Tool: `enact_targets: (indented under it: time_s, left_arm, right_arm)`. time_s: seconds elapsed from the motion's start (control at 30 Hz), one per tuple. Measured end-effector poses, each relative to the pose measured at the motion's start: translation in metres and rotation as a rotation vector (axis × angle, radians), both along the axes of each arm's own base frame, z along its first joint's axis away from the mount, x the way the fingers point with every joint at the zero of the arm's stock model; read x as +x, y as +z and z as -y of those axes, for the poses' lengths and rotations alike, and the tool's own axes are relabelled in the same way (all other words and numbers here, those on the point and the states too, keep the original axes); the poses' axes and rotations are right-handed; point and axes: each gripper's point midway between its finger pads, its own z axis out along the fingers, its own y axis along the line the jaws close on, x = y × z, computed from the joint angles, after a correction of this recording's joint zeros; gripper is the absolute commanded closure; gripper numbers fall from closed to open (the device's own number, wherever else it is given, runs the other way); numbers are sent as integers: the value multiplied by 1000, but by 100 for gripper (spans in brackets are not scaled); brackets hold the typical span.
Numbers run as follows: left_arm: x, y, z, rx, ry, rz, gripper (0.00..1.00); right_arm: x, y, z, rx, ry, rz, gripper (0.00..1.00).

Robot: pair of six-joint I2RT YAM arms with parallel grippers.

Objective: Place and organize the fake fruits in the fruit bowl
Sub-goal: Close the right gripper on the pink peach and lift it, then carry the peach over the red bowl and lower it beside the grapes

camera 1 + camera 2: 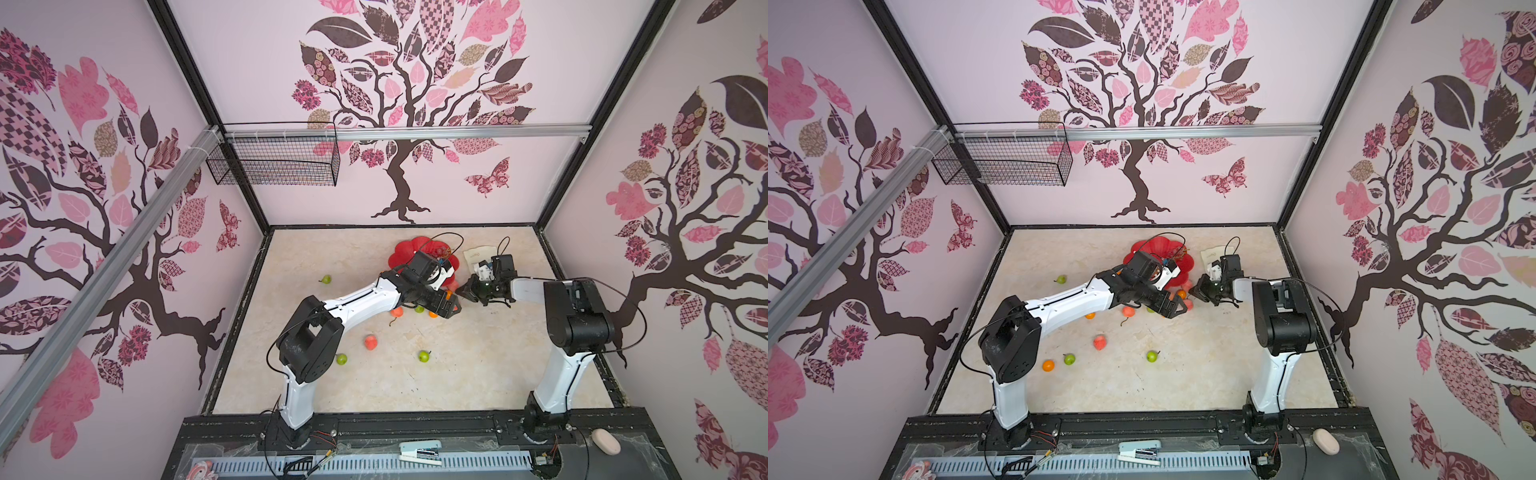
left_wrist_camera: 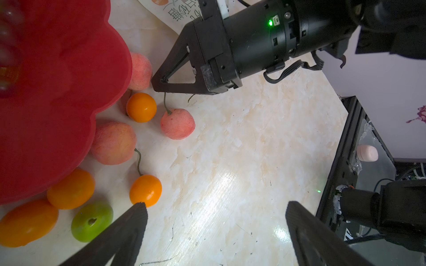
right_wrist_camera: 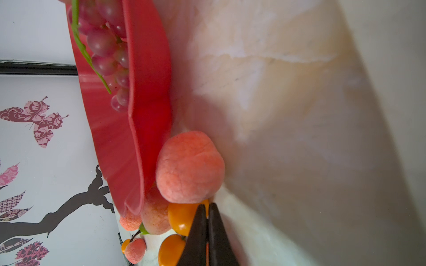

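The red bowl (image 1: 401,251) is set at the far middle of the table (image 1: 478,374), and grapes (image 3: 103,46) are seen inside it. Peaches (image 2: 177,124) and oranges (image 2: 141,107) are crowded on the table just beside its near rim. The right pincer (image 2: 159,85) is closed tight, its tip close to one peach stem. The left pincer (image 2: 216,214) is spread wide over the table beside them. Green fruits (image 1: 341,359) are scattered nearer, well apart.

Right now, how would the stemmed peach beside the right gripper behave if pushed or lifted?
The stemmed peach is round and lies on the smooth table, so it would probably roll. Its matte, fuzzy skin likely grips well. The thin curved stem may bend if pinched.
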Motion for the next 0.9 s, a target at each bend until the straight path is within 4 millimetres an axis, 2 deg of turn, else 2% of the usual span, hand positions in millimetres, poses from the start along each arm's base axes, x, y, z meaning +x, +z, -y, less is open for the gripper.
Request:
enact_targets:
  time_s: [0.2, 0.47, 0.6, 0.73, 0.9]
  left_arm:
    - [2, -1, -1, 11, -1, 19, 2]
    - [4, 2, -3, 12, 2, 35, 2]
    - [9, 10, -5, -4, 14, 45, 3]
    - [26, 25, -14, -59, 63, 42, 4]
    - [65, 35, -41, -122, 185, 19, 5]
  right_arm:
    - [-10, 0, 3, -13, -5, -12, 97]
    - [-12, 40, 6, -37, -9, 81, 99]
    - [-12, 51, 9, -57, -13, 110, 99]
    - [-15, 56, 13, -82, -20, 114, 100]
    - [-10, 70, 14, -85, -32, 140, 100]
